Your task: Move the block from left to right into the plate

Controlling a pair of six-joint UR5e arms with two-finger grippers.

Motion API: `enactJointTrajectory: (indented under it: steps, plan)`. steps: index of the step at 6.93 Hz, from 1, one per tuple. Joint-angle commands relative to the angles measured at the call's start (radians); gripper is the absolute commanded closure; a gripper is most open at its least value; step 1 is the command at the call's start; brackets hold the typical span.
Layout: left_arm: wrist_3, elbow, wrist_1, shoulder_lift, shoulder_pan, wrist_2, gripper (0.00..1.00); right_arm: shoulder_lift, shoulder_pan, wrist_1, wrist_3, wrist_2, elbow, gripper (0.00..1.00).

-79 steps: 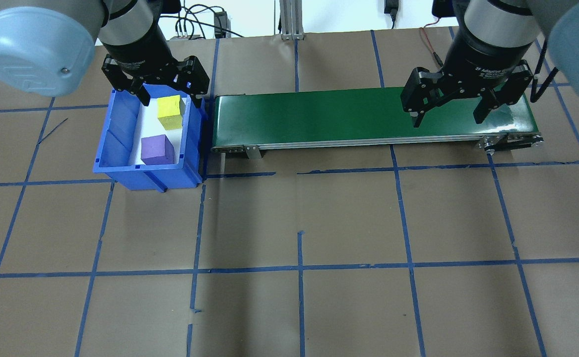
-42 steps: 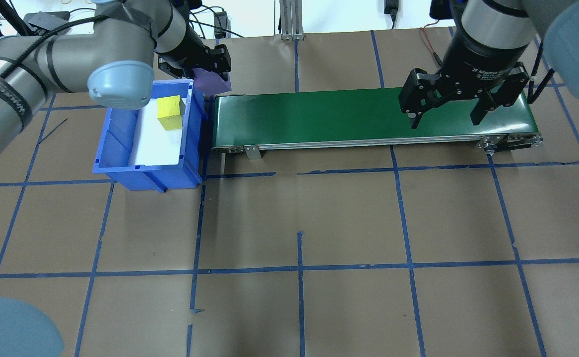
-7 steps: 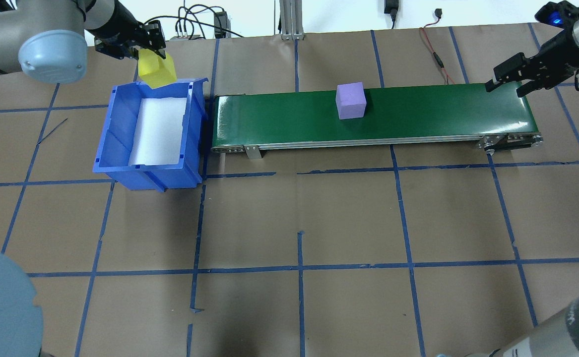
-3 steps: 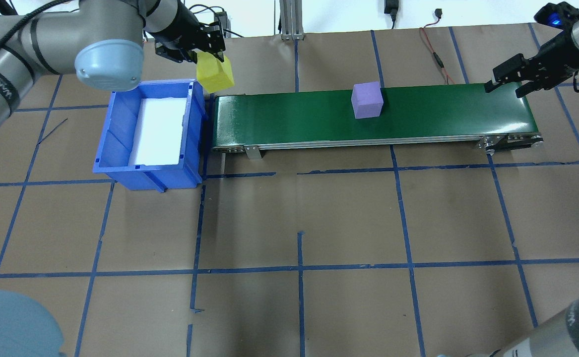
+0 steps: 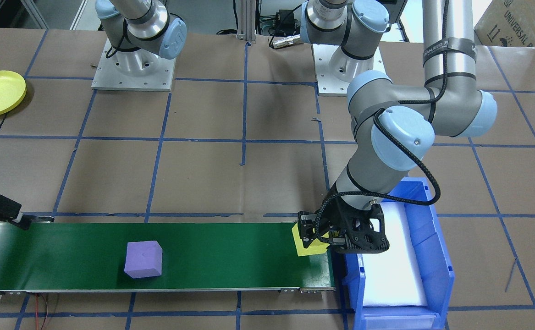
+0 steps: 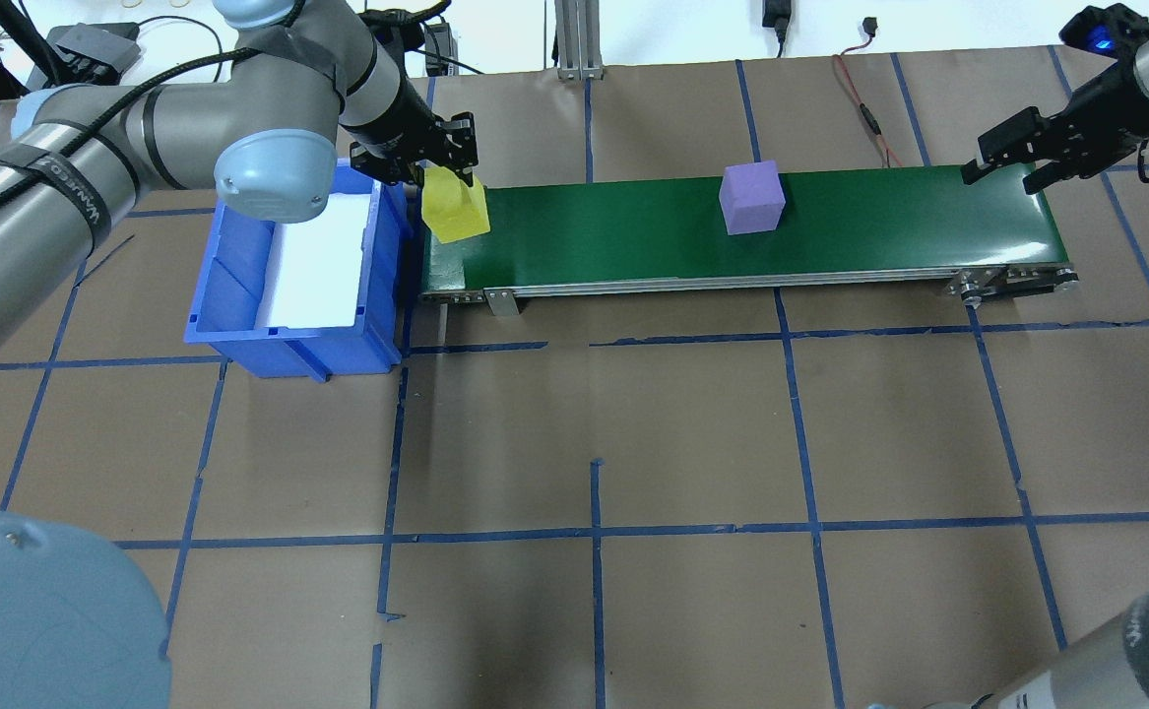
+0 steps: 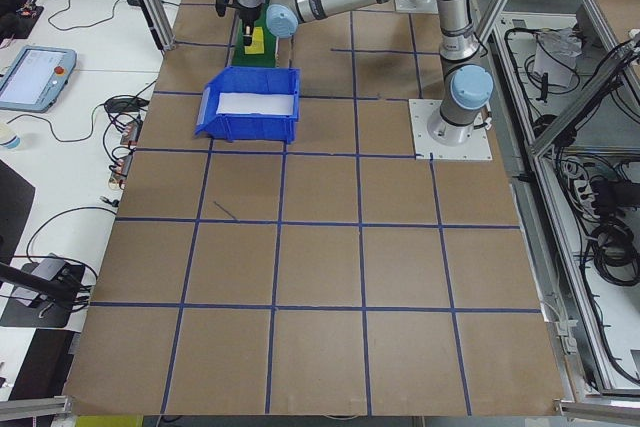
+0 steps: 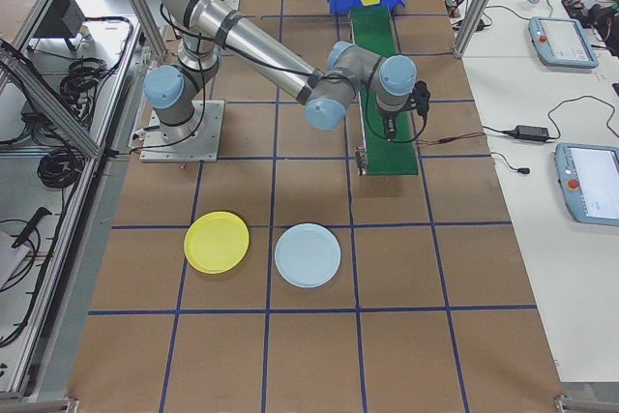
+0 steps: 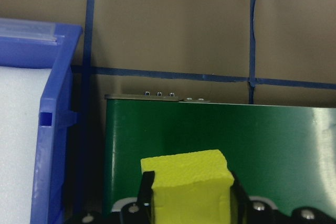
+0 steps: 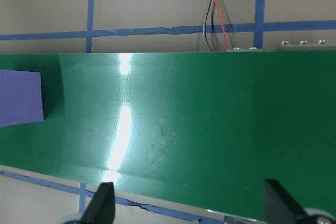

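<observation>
Claw of the left arm (image 6: pixel 448 177), upper left of the overhead view, is clamped on the yellow block (image 6: pixel 454 210), one finger on each opposite side face. That block hangs over the near end of the green conveyor belt (image 6: pixel 879 226), just beside the blue bin (image 6: pixel 229 295); whether it touches the belt I cannot tell. It is a cube, so no long axis shows; in the overhead view it looks slightly tilted, its faces not quite square to the belt's edges.

Right claw (image 6: pixel 1005 160), upper right of the overhead view, stands with its fingers apart at the belt's far end, holding nothing. The purple block (image 6: pixel 751 198) sits flat on the belt right of its middle, faces roughly square to the belt's length, with bare green belt on both sides of it. The belt is narrow, with little room between the block and its long edges.

Lower left in the exterior right view, a yellow plate (image 8: pixel 216 242) and a light blue plate (image 8: pixel 308 255) lie on the counter (image 6: pixel 594 443), well apart from the belt.
</observation>
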Motion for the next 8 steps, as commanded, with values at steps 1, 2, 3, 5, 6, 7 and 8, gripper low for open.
enactJointTrajectory:
  steps: [1,2,3,5,6,7,8]
  plan:
    - [0.001,-0.003,0.095,-0.053,0.0,0.003,0.34,0.0,0.0,-0.002,0.0,0.0,0.001,0.0]
    - [0.001,0.013,0.123,-0.07,0.0,0.008,0.0,0.0,0.0,-0.002,0.0,-0.001,0.0,0.0]
    - [0.004,0.017,0.123,-0.058,0.0,0.008,0.0,0.0,0.0,-0.002,0.0,-0.01,-0.005,0.0]
    - [0.056,0.047,0.103,0.036,0.002,0.092,0.0,0.008,0.0,-0.002,0.0,-0.004,-0.01,0.0]
    - [0.056,0.055,-0.063,0.114,0.005,0.152,0.0,0.01,0.0,-0.002,0.0,-0.003,-0.008,0.0]
    - [0.056,0.055,-0.231,0.2,0.013,0.19,0.0,0.01,0.0,-0.002,0.0,-0.003,-0.013,0.0]
    - [0.056,0.046,-0.388,0.294,0.025,0.213,0.0,0.007,0.0,-0.002,-0.002,-0.006,-0.017,0.0]
